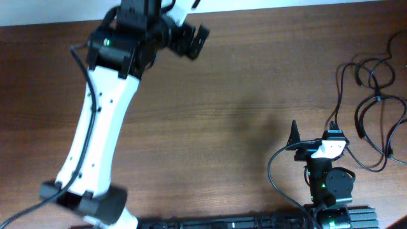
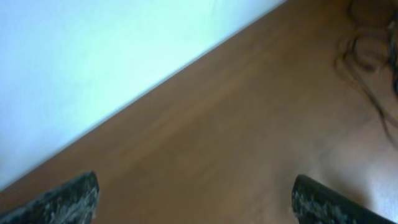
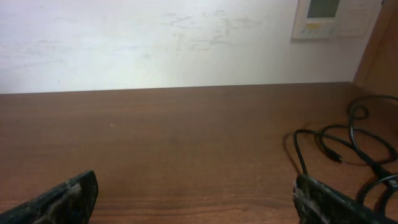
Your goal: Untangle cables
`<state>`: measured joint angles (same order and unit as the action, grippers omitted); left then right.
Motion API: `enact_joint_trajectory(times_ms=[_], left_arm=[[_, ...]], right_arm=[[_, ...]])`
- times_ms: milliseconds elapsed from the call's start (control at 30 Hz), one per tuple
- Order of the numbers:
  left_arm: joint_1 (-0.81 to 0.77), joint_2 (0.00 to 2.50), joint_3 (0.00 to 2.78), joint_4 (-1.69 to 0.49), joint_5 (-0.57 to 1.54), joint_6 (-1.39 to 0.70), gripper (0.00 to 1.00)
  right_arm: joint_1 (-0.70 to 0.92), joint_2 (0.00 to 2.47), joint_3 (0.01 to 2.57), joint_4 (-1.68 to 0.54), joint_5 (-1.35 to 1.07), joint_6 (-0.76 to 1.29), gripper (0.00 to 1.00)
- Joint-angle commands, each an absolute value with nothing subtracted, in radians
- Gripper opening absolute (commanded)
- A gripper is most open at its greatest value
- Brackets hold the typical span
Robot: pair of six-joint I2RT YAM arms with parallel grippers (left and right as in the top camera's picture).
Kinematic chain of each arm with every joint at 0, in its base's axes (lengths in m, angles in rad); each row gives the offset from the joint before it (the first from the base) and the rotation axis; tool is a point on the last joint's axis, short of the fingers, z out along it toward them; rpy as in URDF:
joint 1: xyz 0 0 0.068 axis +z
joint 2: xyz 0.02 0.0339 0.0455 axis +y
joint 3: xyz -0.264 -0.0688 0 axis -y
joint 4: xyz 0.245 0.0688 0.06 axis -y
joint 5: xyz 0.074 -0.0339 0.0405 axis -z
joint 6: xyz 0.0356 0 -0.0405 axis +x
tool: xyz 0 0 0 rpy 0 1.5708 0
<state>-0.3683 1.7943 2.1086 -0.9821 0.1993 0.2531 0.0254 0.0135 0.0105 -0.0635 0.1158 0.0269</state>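
The cables lie in a loose black tangle on the bench, ahead and to the right of the right gripper. Their loops run mostly away from it. That gripper is spread wide and holds nothing, near the tangle but not touching it. The left gripper, likewise spread wide and empty, hangs well apart, the cables far off to its right. The right arm looks the nearer one for a first reach.
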Motion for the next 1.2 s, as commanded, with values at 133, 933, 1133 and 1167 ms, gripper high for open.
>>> enact_joint_trajectory(times_ms=[133,933,1133,1167], left_arm=[[-0.369,1.31,1.333,-0.583,0.055,0.268,0.99],[-0.139,0.005,0.009,0.183,-0.033,0.083,0.99],[-0.12,0.004,0.008,-0.039,-0.049,-0.037,0.99],[-0.12,0.005,0.008,-0.084,-0.045,-0.027,0.99]], right_arm=[[0.017,0.004,0.006,-0.071,0.14,0.035,0.99],[0.017,0.004,0.006,-0.071,0.14,0.035,0.99],[0.017,0.004,0.006,-0.071,0.14,0.035,0.99],[0.017,0.004,0.006,-0.071,0.14,0.035,0.99]])
